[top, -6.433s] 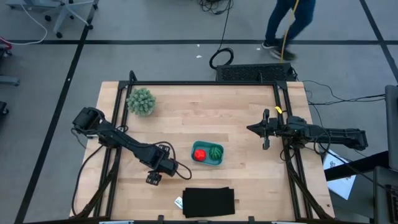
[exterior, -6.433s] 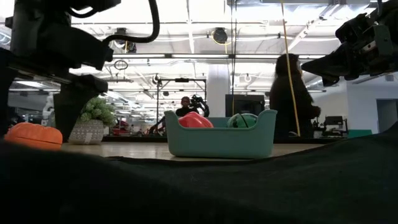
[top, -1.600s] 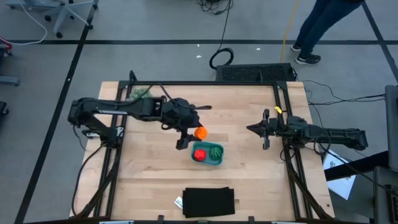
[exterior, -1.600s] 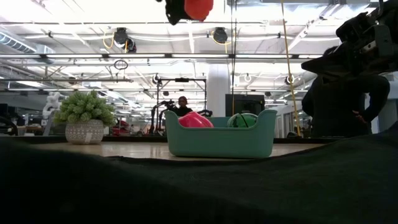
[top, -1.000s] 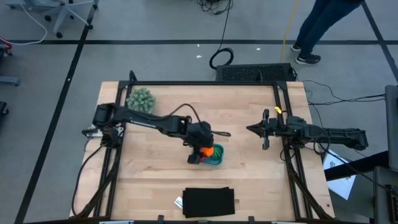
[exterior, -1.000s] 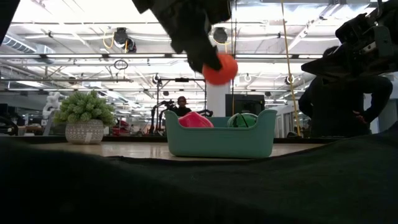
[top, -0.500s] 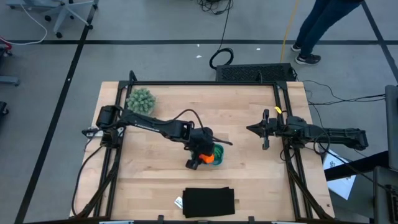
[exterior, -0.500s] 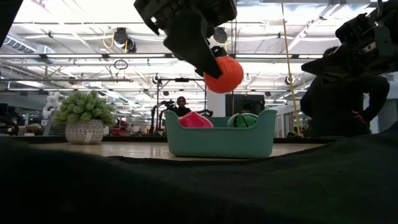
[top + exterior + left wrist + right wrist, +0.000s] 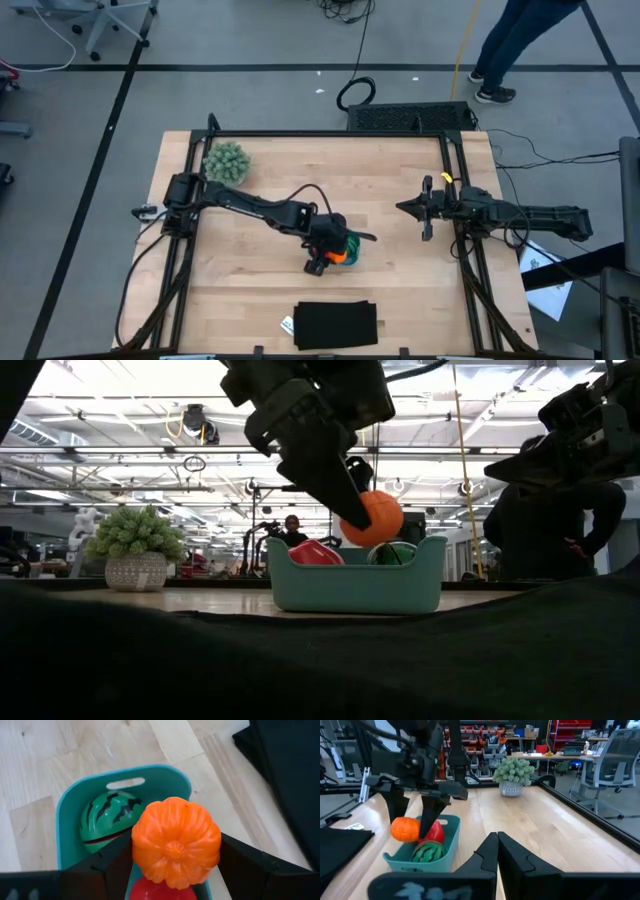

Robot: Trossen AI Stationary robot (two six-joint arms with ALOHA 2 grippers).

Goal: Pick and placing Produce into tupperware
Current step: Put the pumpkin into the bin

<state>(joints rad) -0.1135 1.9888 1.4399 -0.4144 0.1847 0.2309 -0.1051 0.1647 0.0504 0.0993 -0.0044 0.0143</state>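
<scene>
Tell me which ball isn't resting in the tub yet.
The orange ball: the left end effector holds it above the teal tub, while the red and watermelon balls lie inside.

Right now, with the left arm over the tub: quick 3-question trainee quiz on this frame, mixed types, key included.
1. True or false: the left gripper holds the ribbed orange toy ball above the small teal-blue plastic tub.
2. Which lies in the tub? A) dark green striped watermelon ball B) fuzzy pale-green bush clump
3. Fill in: the right gripper is ___.

Key: 1 true; 2 A; 3 shut
</scene>
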